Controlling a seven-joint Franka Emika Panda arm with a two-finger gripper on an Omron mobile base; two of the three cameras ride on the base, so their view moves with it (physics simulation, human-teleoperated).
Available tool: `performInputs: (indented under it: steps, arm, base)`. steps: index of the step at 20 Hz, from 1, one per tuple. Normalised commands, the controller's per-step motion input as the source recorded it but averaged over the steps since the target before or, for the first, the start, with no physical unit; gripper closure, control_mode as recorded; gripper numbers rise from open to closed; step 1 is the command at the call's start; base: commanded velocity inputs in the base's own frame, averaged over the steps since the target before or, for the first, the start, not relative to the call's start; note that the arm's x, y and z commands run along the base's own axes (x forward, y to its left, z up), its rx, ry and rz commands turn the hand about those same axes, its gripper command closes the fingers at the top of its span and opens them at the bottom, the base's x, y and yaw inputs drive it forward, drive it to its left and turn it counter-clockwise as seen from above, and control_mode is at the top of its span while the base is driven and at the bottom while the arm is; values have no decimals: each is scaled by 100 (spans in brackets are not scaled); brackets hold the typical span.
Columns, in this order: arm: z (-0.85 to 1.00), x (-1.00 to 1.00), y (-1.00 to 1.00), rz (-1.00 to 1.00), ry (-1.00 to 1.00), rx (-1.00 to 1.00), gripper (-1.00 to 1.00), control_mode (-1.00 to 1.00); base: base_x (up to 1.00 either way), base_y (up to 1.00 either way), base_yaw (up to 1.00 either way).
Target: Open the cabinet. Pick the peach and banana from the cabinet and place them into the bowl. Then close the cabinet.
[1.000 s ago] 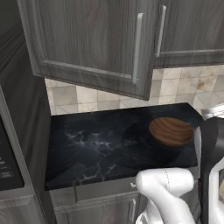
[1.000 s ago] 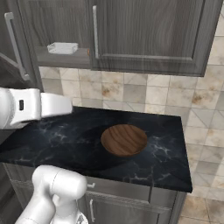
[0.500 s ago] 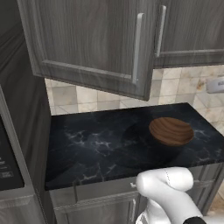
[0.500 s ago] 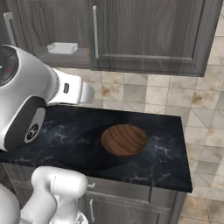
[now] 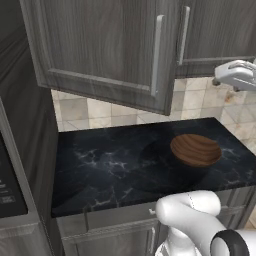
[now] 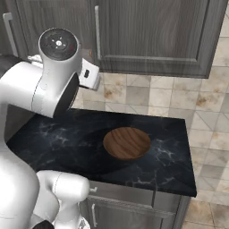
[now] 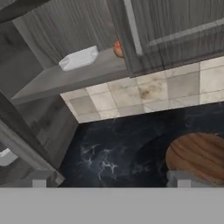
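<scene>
peeking from the cabinet point(image 7: 87, 65) shelf, peach point(image 7: 117, 48) lies beyond open gripper point(image 7: 109, 181).

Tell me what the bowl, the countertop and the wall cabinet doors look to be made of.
The round shallow brown bowl looks like wood, with grain stripes and a matte finish. The black countertop looks like polished marble or similar stone, with white veins. The dark grey panelled cabinet doors look like stained wood or laminate, with vertical grain.

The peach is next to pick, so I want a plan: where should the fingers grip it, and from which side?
Likely across the middle of the small round reddish-orange peach; being round, any axis suits. Come in through the open side of the dark grey wood-grain cabinet, since the shut door hides its other part.
</scene>
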Motion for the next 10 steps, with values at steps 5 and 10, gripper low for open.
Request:
performInputs:
  steps: [5, 10]
  arm:
    - [-22, 83, 59, 5, 0, 12, -100, -100]
    - [-21, 72, 49, 10, 0, 20, -100, -100]
  base:
    - [0, 0, 0]
    - [0, 0, 0]
